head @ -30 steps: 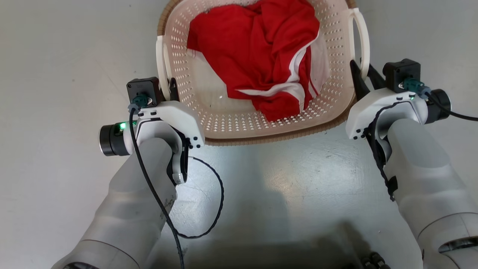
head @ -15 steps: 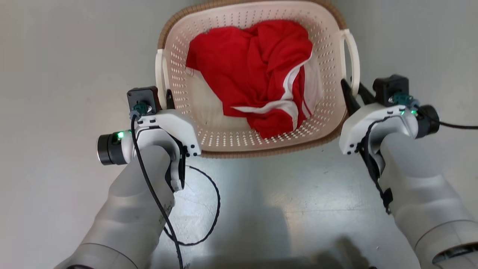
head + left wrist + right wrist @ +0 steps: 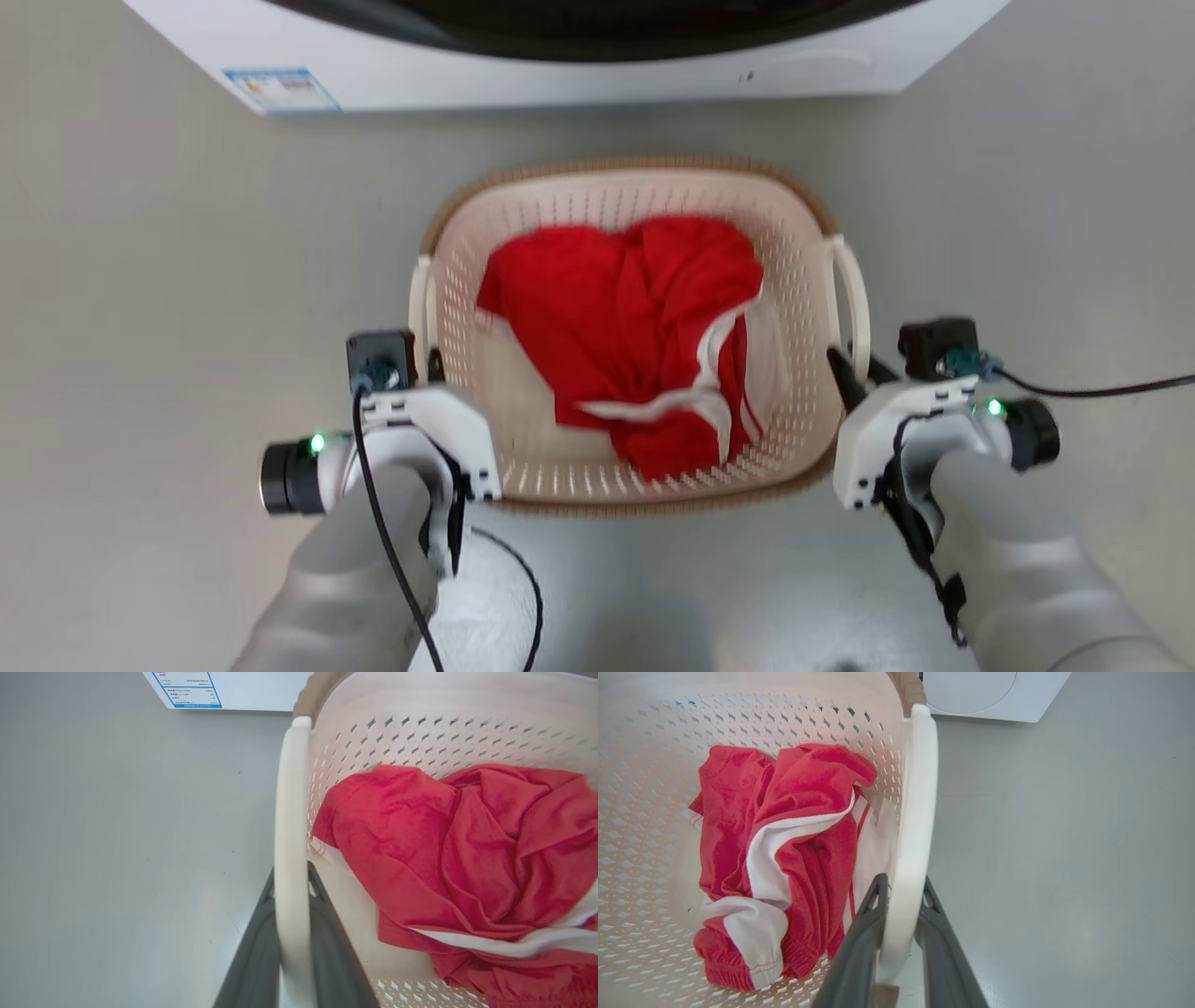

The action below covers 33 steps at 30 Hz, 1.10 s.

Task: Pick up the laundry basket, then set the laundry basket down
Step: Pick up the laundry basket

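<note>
Between the two forearms, just short of the washer point(image 3: 560, 65), the laundry basket point(image 3: 621, 171) holds a red garment point(image 3: 635, 317); whether it touches the floor point(image 3: 187, 280) cannot be told. The left tool point(image 3: 290, 891) pinches the left loop handle point(image 3: 290, 812), and the right tool point(image 3: 903, 891) pinches the right loop handle point(image 3: 917, 802). Both wrists should probably travel level and together, so the basket neither tilts nor twists. Both arms reach forward, fingers pointing along the handles.
</note>
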Motion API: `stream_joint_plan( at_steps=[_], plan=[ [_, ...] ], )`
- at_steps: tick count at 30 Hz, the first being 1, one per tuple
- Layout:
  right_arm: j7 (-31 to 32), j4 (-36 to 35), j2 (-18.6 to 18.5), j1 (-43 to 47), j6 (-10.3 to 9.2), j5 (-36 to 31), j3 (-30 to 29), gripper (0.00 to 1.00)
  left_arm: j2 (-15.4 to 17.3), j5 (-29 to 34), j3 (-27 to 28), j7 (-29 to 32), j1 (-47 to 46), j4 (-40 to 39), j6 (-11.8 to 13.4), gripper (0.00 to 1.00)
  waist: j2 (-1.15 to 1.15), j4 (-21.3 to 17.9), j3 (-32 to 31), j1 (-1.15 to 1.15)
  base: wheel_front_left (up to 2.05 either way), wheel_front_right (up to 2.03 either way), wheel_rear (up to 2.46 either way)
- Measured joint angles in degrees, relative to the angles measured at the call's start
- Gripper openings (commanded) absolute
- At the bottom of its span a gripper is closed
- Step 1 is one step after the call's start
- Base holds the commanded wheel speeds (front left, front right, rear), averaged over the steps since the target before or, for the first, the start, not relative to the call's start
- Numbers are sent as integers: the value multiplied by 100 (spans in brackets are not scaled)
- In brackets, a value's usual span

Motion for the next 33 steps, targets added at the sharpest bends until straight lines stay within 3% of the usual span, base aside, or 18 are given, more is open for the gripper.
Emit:
stream_joint_plan(
  at_steps=[15,33],
  plan=[
    [586,-120,26,1016,5,1082,818,0,12,-449,-668,127,796,438,-296,0,0,-185,-1410,0,0,0,0],
    [902,36,18,1854,4,1616,1400,0,55,-1210,-1523,396,1871,164,-183,0,0,-148,-2913,0,0,0,0]
  ],
)
